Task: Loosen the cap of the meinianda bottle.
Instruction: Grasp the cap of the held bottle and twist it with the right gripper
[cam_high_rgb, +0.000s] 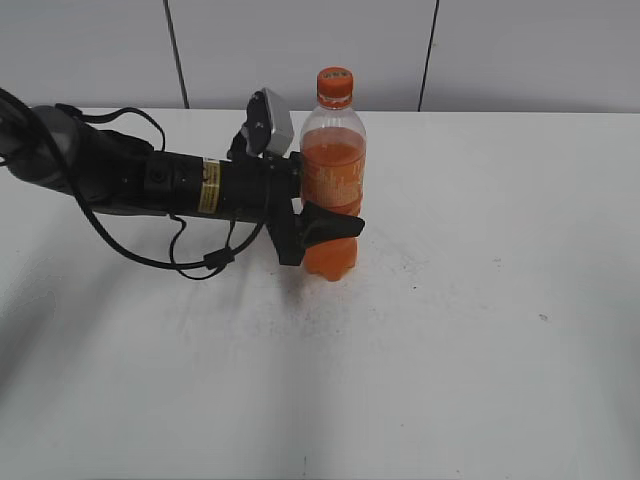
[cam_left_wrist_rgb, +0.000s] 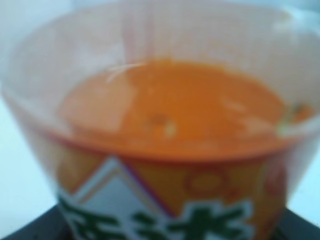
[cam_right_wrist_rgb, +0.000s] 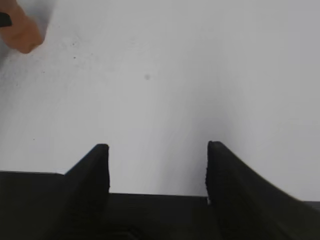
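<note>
Filling the left wrist camera almost edge to edge, the meinianda bottle (cam_left_wrist_rgb: 170, 150) was a blur of orange drink and label print, which fitted what the exterior view showed: the left gripper (cam_high_rgb: 318, 226) was closed around the lower body of the bottle, its dark fingers (cam_high_rgb: 335, 224) wrapping the front just beneath the label. Upright on the white table (cam_high_rgb: 480, 330), about midway across and towards the back, the bottle stood steadied by the arm reaching in from the left. Its cap (cam_high_rgb: 335, 84) sat on the neck, apparently still screwed down, with nothing touching it. Elsewhere, the right gripper (cam_right_wrist_rgb: 157, 165) hung over bare table with its two jaws spread wide and nothing between them; only an orange corner of the bottle's base showed at the upper left edge of its camera, so it was well apart from the bottle, and it did not appear in the exterior view at all. As a judgement, the holding half of the job looked done, while the real work remained: bringing the right gripper to the cap, closing on it and twisting it loose.
</note>
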